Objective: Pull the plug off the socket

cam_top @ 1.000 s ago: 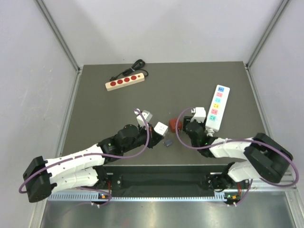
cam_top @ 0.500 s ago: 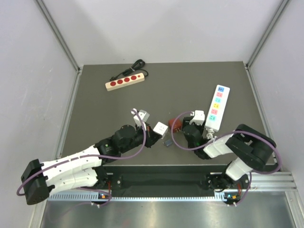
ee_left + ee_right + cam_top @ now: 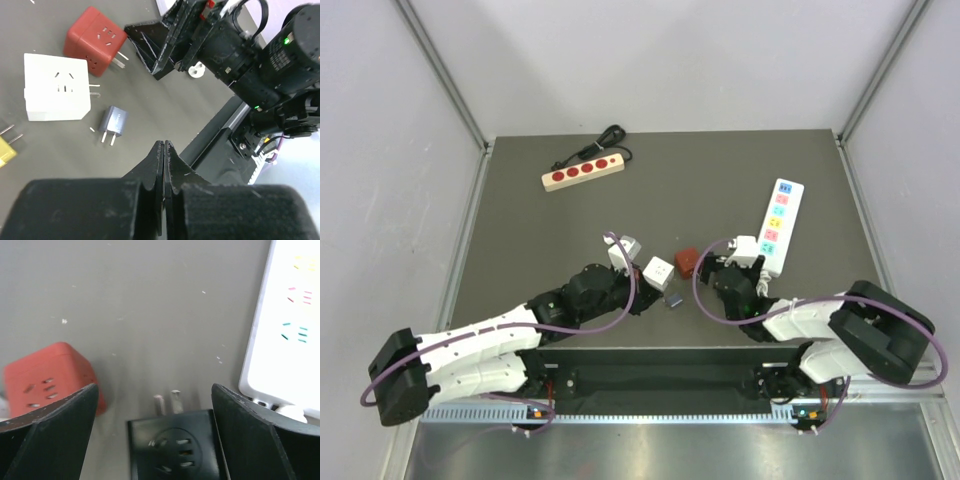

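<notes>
A white cube socket (image 3: 658,272) lies on the table, also in the left wrist view (image 3: 57,87). A small blue-grey plug (image 3: 672,298) lies loose next to it, prongs bare (image 3: 112,122). A red cube socket (image 3: 687,260) sits just right of them (image 3: 95,40) (image 3: 50,380). My left gripper (image 3: 645,293) is shut and empty, just short of the blue-grey plug (image 3: 164,145). My right gripper (image 3: 712,268) is open (image 3: 154,390). A black adapter (image 3: 175,445) with two prongs lies between its jaws, apart from both.
A white power strip (image 3: 777,226) lies to the right of the right gripper (image 3: 290,325). A wooden strip with red sockets (image 3: 582,172) and a black corded plug (image 3: 611,133) lies at the back left. A yellow piece (image 3: 5,150) shows at the left wrist view's edge.
Both arms have shifted slightly around the cubes. The white cube, the red cube and the blue-grey plug have stayed where they were.
</notes>
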